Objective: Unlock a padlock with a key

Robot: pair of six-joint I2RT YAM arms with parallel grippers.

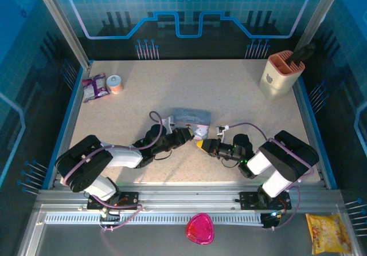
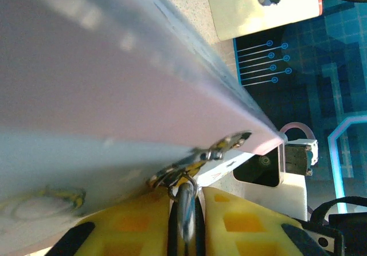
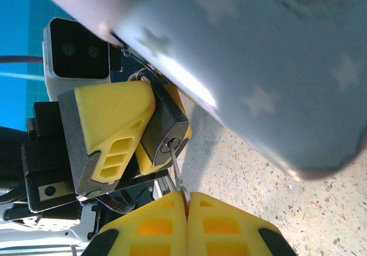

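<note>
Because the pale blue tin [image 3: 246, 55] lies so close to both wrist cameras, it comes out as a blurred slab with its print barely legible. In the right wrist view the padlock [image 3: 162, 131] hangs just under the tin's edge. Its dark body is clamped between the left arm's fingers [image 3: 112, 127], the nearer yellow pad hiding much of one side and the farther pad mostly behind the body. The right arm's fingers [image 3: 155, 227] are pressed together on the key [image 3: 176, 173]. Only its thin shaft shows, its head buried between the pads, its tip at the keyhole; how deep it sits cannot be told. From the left wrist, the shackle [image 2: 184, 181] is a blurred metal loop beside the tin's hasp [image 2: 229, 141], the lock's body cut off between the pads. From above, both arms meet beside the tin in the middle of the counter [image 1: 241, 101], with lock and key too small to pick out.
</note>
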